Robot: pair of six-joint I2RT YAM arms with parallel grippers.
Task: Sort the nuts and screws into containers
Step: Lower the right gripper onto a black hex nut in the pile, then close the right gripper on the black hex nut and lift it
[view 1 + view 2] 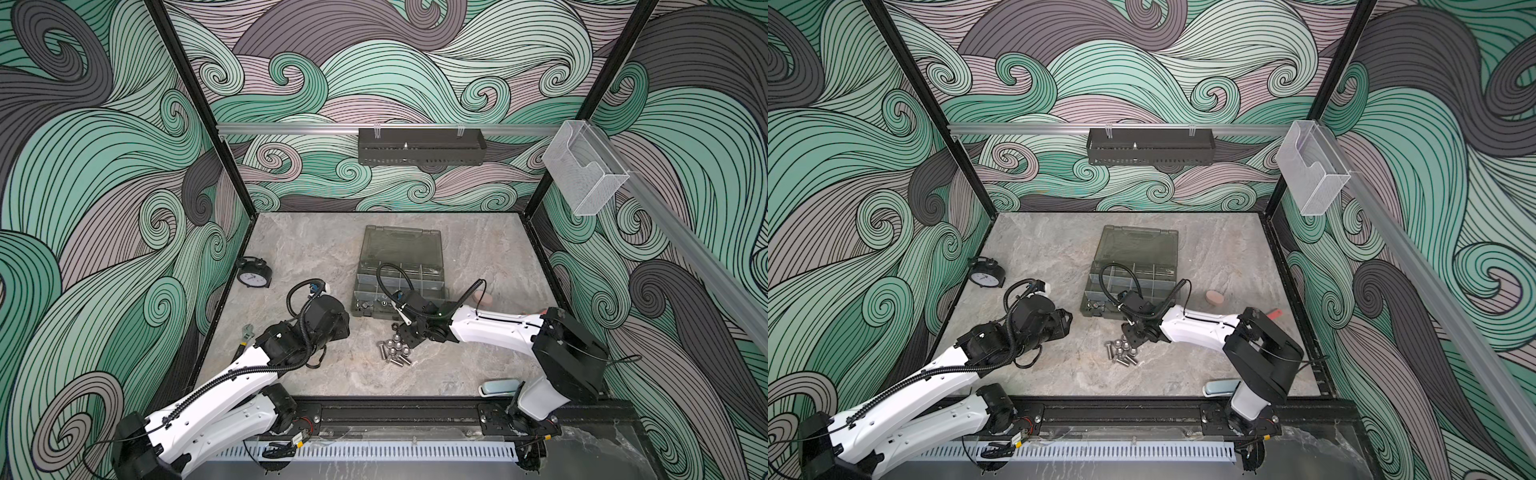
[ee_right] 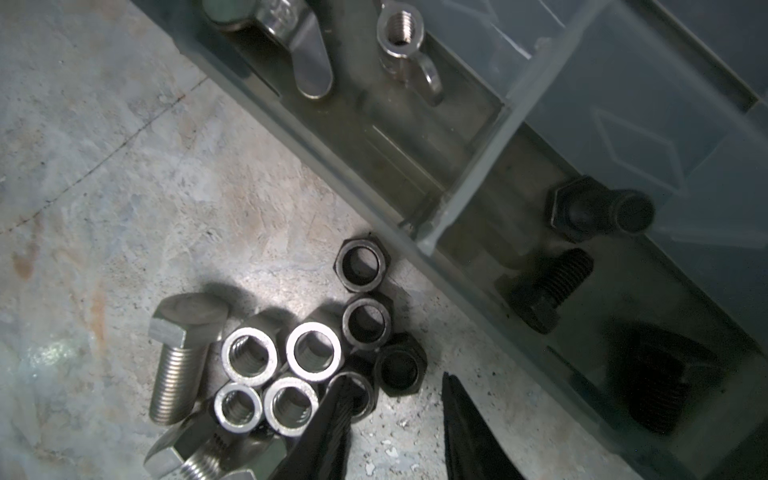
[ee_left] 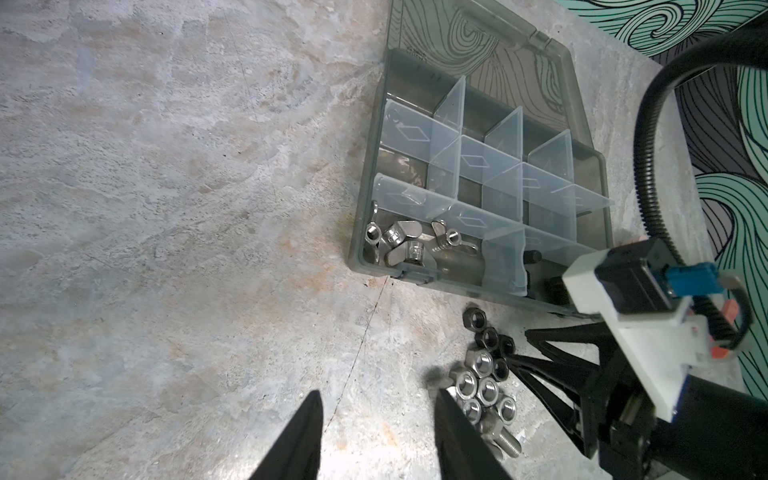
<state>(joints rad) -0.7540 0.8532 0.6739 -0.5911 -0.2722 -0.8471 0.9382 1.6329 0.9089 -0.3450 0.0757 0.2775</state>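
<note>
A loose pile of silver nuts [image 2: 249, 355], black nuts [image 2: 361, 266] and silver screws [image 2: 178, 353] lies on the table just in front of the grey-green organizer case [image 1: 358, 291]. Its front containers [image 2: 332, 166] hold black screws [image 2: 548, 291] and silver wing nuts [image 3: 399, 245]. My right gripper [image 2: 395, 380] is low at the pile's edge, open. One fingertip rests on a black nut and another black nut [image 2: 401, 365] lies just ahead of the gap. My left gripper [image 3: 378, 392] is open over bare table, left of the pile [image 1: 392, 351], holding nothing.
An alarm clock [image 1: 254, 274] stands at the left edge and a wrench [image 1: 245, 336] lies beside the left arm. A pinkish lump [image 1: 484, 297] sits right of the case, and a pale blue tool [image 1: 500, 386] lies at the front right. A black tray [image 1: 419, 151] and a clear box [image 1: 582, 170] hang on the walls.
</note>
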